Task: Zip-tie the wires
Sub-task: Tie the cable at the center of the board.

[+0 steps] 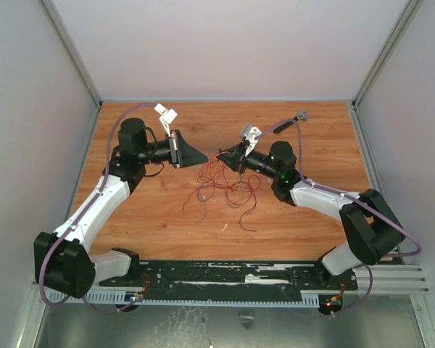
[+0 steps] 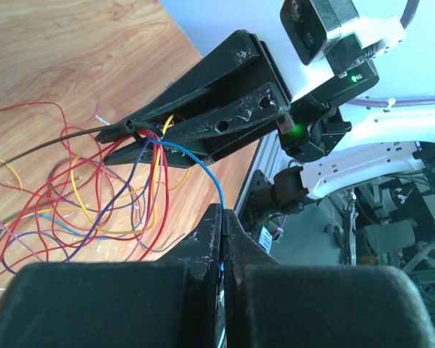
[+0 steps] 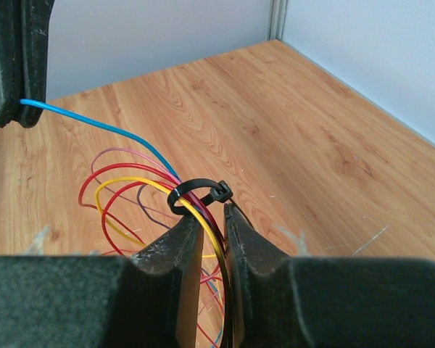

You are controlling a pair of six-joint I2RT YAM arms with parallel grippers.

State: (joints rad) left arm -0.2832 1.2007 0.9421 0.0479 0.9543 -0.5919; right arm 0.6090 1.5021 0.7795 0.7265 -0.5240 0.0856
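Observation:
The wires (image 1: 225, 185) are a loose tangle of thin red, yellow, purple and blue strands hanging between my two grippers over the wooden table (image 1: 145, 210). The zip tie (image 3: 196, 187) is looped round the bundle (image 3: 116, 181) just above my right gripper's tips. Its tail (image 2: 51, 139) sticks out past them. My right gripper (image 3: 214, 217) is shut on the bundle and the strip; it also shows in the top view (image 1: 230, 156). My left gripper (image 2: 222, 214) is shut on a single blue wire (image 2: 203, 163) and holds it slack, a little apart from the right gripper (image 2: 127, 138).
A short black tool with a grey head (image 1: 296, 117) lies at the back right of the table. Small white scraps (image 1: 225, 227) lie near the front. Grey enclosure walls (image 1: 29, 109) close in the left, right and back.

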